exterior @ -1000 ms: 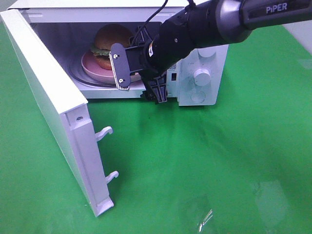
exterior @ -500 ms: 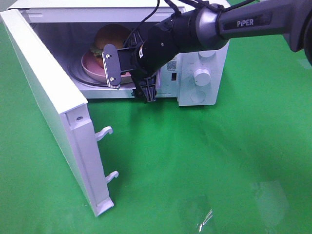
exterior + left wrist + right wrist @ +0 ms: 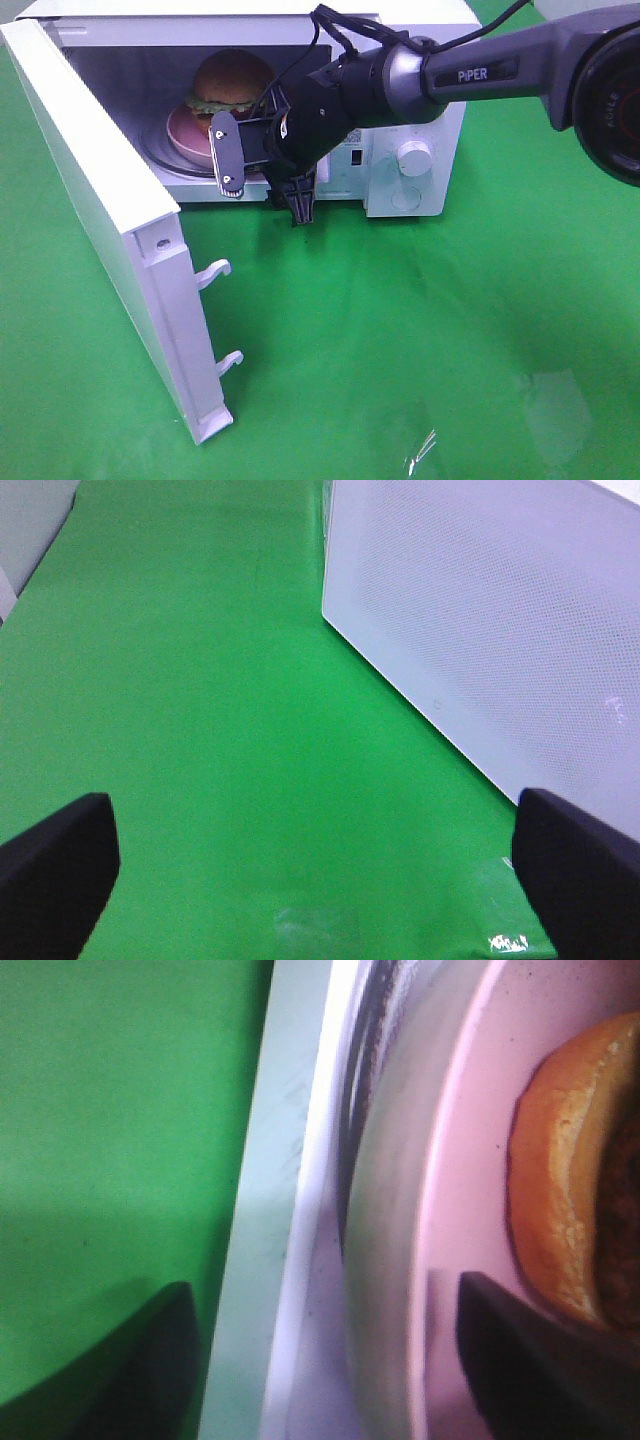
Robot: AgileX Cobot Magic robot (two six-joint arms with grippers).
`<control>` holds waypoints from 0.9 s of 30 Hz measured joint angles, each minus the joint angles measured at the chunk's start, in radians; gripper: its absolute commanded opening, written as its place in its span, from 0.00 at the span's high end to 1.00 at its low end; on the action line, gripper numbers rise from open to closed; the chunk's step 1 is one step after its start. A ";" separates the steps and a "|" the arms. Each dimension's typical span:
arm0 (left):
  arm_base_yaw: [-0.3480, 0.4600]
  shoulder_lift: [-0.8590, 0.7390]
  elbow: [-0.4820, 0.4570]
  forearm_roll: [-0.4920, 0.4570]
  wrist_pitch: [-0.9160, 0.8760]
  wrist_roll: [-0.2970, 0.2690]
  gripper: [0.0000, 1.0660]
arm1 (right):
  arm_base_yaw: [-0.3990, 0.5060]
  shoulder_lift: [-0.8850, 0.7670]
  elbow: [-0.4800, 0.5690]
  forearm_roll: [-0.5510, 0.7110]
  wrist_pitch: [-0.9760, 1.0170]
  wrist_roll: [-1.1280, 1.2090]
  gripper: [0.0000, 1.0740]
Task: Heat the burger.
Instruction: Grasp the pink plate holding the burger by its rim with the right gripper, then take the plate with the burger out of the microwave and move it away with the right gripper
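1. The burger (image 3: 232,82) sits inside the microwave (image 3: 425,120), toward the back of the cavity. Its domed golden-brown bun and a frill of green lettuce show in the high view. The right wrist view catches a good part of its orange-brown bun and dark brown patty.
2. It rests on the pink plate (image 3: 185,135), which lies on the glass turntable (image 3: 157,152). The plate's front rim (image 3: 470,1160) comes close to the cavity's white sill (image 3: 265,1210).
3. The right gripper (image 3: 264,185) is at the mouth of the cavity, just in front of the plate. Its 2 fingers stand partly apart with nothing clamped between them. In its wrist view 1 finger is over the plate and the other is outside, over the green cloth (image 3: 420,330). The sill, the turntable edge (image 3: 385,1210) and the plate rim lie in the gap (image 3: 325,1370). Whether a pad touches the plate cannot be told.
4. The microwave door (image 3: 90,200) stands wide open on the left, with 2 white latch hooks (image 3: 215,272) on its free edge. A round knob (image 3: 413,157) shows on the control panel, right of the arm.
5. The left gripper (image 3: 320,870) is outside the high view. Its wrist view shows 2 dark fingertips spread wide and empty above the green cloth, near a white dotted panel (image 3: 480,630).
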 measured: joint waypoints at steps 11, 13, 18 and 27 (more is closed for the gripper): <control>0.000 0.000 0.000 0.000 0.000 0.000 0.05 | 0.004 0.005 -0.029 0.072 0.054 0.001 0.94; 0.000 0.000 0.000 0.000 0.000 0.000 0.05 | 0.008 0.004 -0.032 0.081 0.054 0.000 0.98; 0.000 0.000 0.000 0.000 0.000 0.000 0.06 | 0.017 0.004 -0.037 0.085 0.057 -0.006 1.00; 0.000 0.000 0.000 0.000 0.000 0.000 0.06 | 0.030 -0.042 -0.037 0.101 0.172 -0.043 1.00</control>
